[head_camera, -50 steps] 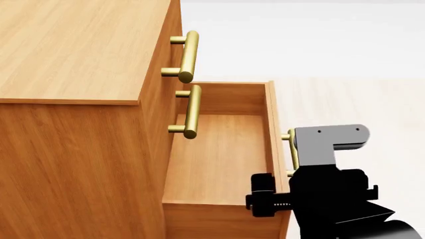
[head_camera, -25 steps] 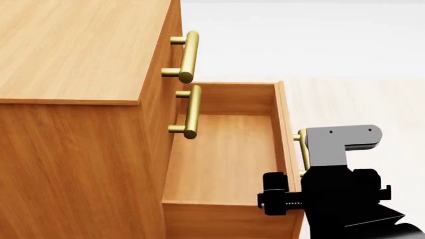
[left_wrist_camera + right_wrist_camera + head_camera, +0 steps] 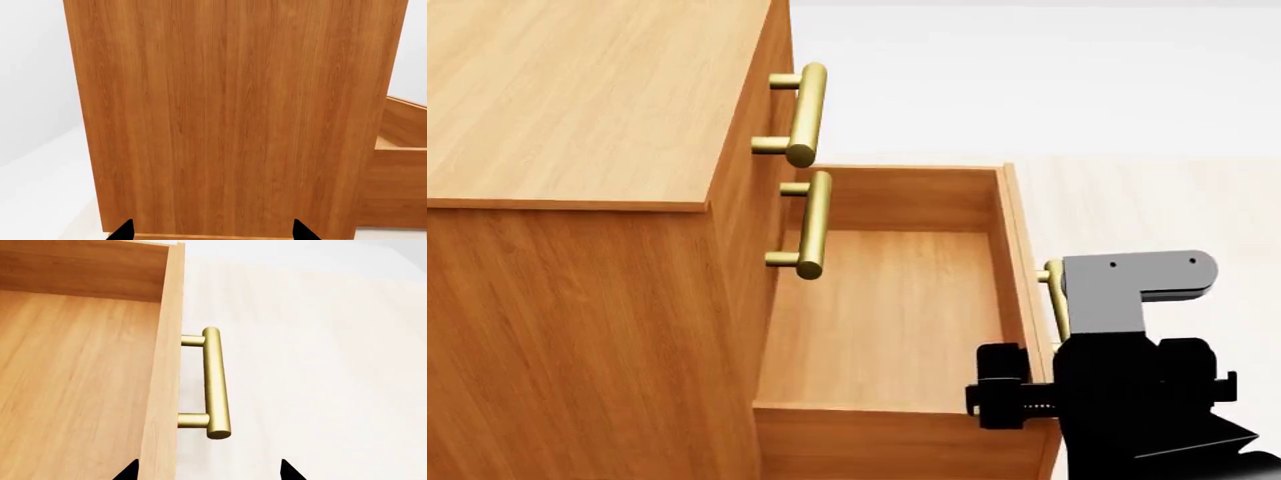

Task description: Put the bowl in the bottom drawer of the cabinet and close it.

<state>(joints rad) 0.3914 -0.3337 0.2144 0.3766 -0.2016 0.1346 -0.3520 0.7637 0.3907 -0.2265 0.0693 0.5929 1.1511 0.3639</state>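
Straddling the brass handle [image 3: 215, 382] of the bottom drawer [image 3: 881, 310], right gripper [image 3: 208, 471] jaws apart, left gripper [image 3: 210, 231] jaws apart facing the cabinet [image 3: 233, 115].

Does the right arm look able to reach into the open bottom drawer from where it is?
Probably yes. The right gripper sits at the bottom drawer by its brass handle, and the drawer is open with nothing visible inside.

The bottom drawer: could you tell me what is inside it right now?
The bottom drawer shows only bare wood; no bowl. Its near right corner is hidden by the right gripper.
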